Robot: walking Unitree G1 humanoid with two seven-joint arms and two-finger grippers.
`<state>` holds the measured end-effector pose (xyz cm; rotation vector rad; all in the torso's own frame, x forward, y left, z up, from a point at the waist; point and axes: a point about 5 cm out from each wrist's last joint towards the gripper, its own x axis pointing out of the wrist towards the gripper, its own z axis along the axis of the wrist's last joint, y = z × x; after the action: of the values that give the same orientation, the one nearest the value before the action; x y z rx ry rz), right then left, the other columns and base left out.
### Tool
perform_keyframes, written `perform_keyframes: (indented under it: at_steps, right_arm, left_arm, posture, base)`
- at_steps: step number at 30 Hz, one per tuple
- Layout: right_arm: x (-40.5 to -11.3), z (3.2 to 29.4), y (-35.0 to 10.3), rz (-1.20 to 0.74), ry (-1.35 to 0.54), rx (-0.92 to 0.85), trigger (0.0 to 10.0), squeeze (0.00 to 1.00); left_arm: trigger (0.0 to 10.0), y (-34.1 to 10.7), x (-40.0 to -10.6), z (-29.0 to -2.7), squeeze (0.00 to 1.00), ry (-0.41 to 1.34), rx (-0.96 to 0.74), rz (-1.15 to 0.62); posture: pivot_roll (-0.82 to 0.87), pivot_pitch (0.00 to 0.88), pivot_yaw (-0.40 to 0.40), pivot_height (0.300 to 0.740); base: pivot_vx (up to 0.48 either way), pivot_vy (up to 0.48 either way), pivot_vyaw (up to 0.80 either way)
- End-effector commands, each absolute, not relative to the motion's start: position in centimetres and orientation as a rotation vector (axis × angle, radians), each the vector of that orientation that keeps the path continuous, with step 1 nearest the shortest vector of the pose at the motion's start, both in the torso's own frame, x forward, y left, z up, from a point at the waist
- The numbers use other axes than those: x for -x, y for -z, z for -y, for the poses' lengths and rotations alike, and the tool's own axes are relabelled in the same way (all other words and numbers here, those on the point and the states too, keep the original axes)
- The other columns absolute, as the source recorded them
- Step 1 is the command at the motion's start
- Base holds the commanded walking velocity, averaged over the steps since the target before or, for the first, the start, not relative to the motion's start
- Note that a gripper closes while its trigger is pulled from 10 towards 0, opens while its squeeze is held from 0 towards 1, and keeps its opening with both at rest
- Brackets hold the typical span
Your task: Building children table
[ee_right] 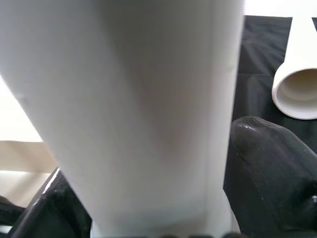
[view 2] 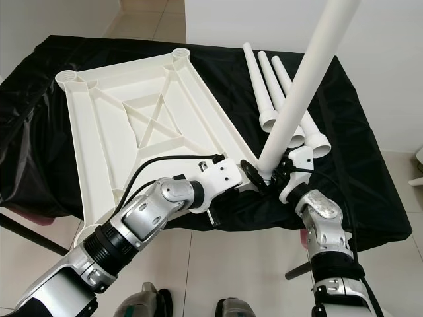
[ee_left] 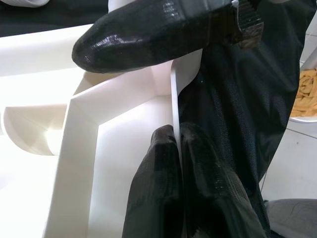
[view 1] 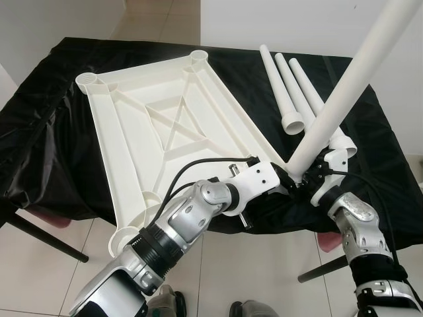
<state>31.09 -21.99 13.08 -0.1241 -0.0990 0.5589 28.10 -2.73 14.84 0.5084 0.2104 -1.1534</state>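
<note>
Near the desk's front edge, left gripper (view 1: 281, 177) jaws pinch the tabletop (view 1: 168, 125) rim; right gripper (view 1: 310, 173) jaws clasp a tilted leg (view 1: 347, 86).

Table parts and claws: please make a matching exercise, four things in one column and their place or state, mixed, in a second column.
1. tabletop
2. raised leg
3. spare legs
4. left claw

a. lying side by side on the black cloth
b. pinching the tabletop's thin edge
c. upside down, ribs showing
d. held tilted in the right claw

Pairs: 1-c, 2-d, 3-a, 4-b
</note>
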Motion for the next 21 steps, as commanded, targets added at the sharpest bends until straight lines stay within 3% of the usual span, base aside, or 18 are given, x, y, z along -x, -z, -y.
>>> perform_keyframes:
  at_steps: [1, 2, 3, 15, 16, 21]
  right_arm:
    - [-30.74, 22.74, -11.94, 0.05, -0.554, 0.114, 3.4, 0.0]
    - [-30.65, 22.83, -11.75, 0.044, -0.56, 0.111, 3.4, 0.0]
    - [-30.53, 22.89, -11.61, 0.041, -0.565, 0.109, 0.0, 0.0]
    - [-30.17, 23.26, -11.47, 0.068, -0.539, 0.092, 0.0, 0.0]
    - [-30.37, 23.15, -11.3, 0.051, -0.492, 0.096, 10.0, 0.0]
    - [-30.55, 22.81, -11.15, 0.043, -0.445, 0.099, 10.0, 0.0]
  left_arm:
    - [10.0, -14.61, -27.57, 3.13, 0.0, 1.233, -0.533, -0.233]
    - [10.0, -14.64, -27.58, 3.15, 0.0, 1.234, -0.532, -0.232]
    - [10.0, -14.65, -27.58, 3.16, 0.0, 1.234, -0.533, -0.232]
    - [10.0, -14.69, -27.52, 3.29, 0.0, 1.237, -0.531, -0.23]
    - [10.0, -14.7, -27.53, 3.27, 0.0, 1.237, -0.532, -0.23]
    - [10.0, -14.7, -27.56, 3.25, 0.0, 1.235, -0.531, -0.23]
  posture:
    - [-0.04, 0.084, 0.04, 0.74]
    - [-0.04, 0.085, 0.04, 0.74]
    - [-0.05, 0.085, 0.04, 0.74]
    - [-0.05, 0.092, 0.039, 0.74]
    - [-0.05, 0.092, 0.038, 0.74]
    - [-0.05, 0.092, 0.037, 0.74]
  base:
    - [0.0, 0.0, 0.0]
    - [0.0, 0.0, 0.0]
    - [0.0, 0.0, 0.0]
    - [0.0, 0.0, 0.0]
    - [0.0, 0.0, 0.0]
    - [0.0, 0.0, 0.0]
